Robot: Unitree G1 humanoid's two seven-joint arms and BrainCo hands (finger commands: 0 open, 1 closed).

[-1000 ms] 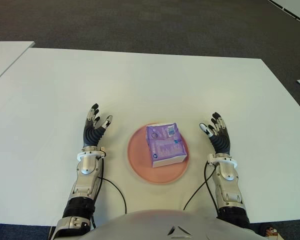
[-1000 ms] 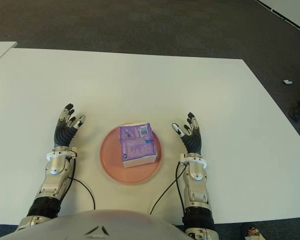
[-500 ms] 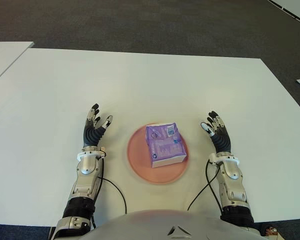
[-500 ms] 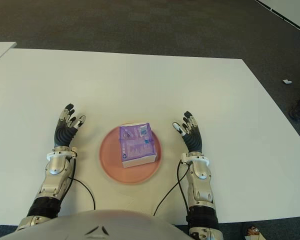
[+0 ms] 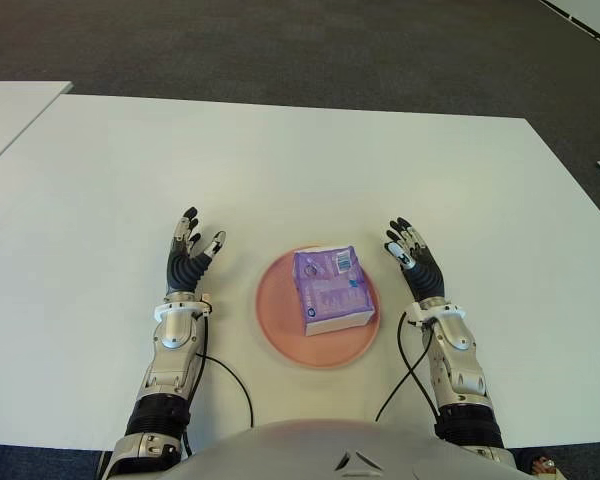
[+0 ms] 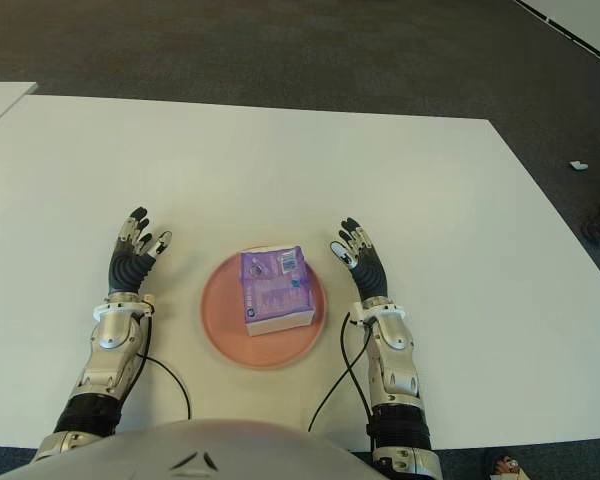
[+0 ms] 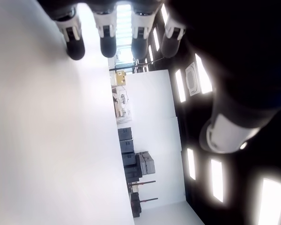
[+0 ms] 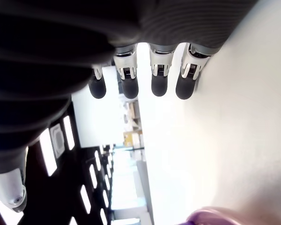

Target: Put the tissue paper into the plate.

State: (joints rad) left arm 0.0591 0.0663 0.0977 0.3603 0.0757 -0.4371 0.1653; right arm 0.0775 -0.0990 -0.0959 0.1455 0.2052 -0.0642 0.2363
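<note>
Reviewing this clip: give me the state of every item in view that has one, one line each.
tissue pack: lying flat inside the plate, held by neither hand.
plate: upright on the table, holding the tissue pack.
left hand: open, fingers spread, empty, to the left of the plate.
right hand: open, fingers spread, empty, close to the plate's right edge.
table: bearing the plate.

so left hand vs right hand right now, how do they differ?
Position: the right hand sits close beside the plate, while the left hand is farther from it on the other side. Pose: the right hand angles in toward the tissue pack; the left hand points nearly straight ahead. Shared: both are open with fingers spread, hold nothing, and the pack lies in the plate untouched by either.
</note>
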